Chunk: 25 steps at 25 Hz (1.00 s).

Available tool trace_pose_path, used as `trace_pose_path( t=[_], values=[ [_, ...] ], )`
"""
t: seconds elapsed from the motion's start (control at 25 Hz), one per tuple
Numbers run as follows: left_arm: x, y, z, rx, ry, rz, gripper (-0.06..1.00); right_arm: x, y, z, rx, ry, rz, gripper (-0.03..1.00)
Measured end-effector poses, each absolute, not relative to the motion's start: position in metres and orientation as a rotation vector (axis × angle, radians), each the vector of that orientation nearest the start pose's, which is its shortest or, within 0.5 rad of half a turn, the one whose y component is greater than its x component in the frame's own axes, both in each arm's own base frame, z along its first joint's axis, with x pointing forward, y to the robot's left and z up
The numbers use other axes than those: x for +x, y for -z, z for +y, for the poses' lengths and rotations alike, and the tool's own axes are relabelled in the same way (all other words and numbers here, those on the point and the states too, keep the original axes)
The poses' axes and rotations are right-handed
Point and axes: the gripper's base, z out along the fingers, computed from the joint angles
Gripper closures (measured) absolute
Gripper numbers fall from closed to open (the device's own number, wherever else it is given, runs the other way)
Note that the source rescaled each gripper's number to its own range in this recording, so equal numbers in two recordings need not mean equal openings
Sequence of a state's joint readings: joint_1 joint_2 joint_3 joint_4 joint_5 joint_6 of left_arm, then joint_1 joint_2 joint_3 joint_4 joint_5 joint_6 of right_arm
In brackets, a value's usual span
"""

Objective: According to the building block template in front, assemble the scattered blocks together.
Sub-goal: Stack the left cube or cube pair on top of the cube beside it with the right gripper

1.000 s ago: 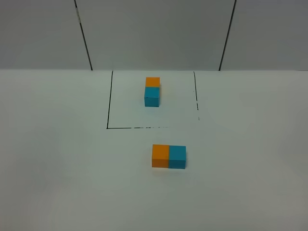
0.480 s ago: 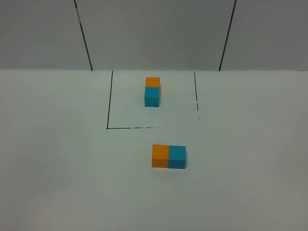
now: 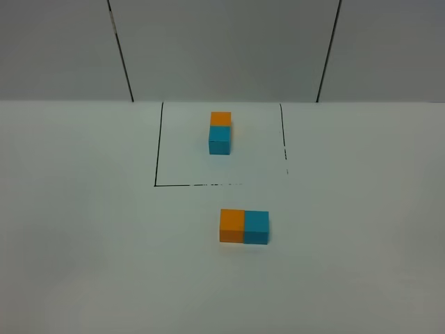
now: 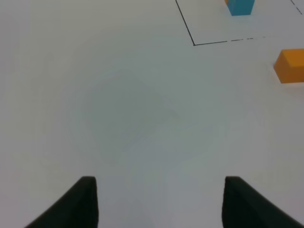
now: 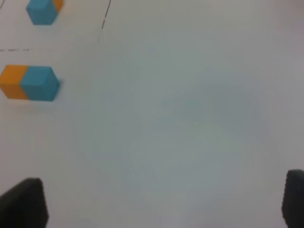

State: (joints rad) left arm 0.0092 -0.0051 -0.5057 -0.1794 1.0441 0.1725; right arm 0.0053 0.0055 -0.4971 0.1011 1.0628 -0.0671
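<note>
The template sits inside the black-lined square at the back: a small orange cube (image 3: pixel 221 118) behind a small cyan cube (image 3: pixel 220 139), touching. In front of the square the larger orange block (image 3: pixel 231 225) and cyan block (image 3: pixel 256 227) lie side by side, touching, orange on the left. Neither gripper shows in the exterior view. In the left wrist view my left gripper (image 4: pixel 159 202) is open and empty, with the orange block (image 4: pixel 290 66) far off. In the right wrist view my right gripper (image 5: pixel 161 204) is open and empty, with the block pair (image 5: pixel 29 83) far off.
A black outline (image 3: pixel 158 184) marks the square on the white table (image 3: pixel 83 229). A grey wall with two dark seams (image 3: pixel 119 49) stands behind the table.
</note>
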Motion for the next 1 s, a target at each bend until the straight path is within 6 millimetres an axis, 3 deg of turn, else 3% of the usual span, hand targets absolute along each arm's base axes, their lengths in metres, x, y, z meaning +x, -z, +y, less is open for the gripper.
trace_pose_path(
  t=[1.0],
  values=[
    [-0.0063, -0.2812, -0.0141, 0.171, 0.098, 1.998, 0.71, -0.0059, -0.2765, 0.0067, -0.050, -0.080, 2.040, -0.03]
  ],
)
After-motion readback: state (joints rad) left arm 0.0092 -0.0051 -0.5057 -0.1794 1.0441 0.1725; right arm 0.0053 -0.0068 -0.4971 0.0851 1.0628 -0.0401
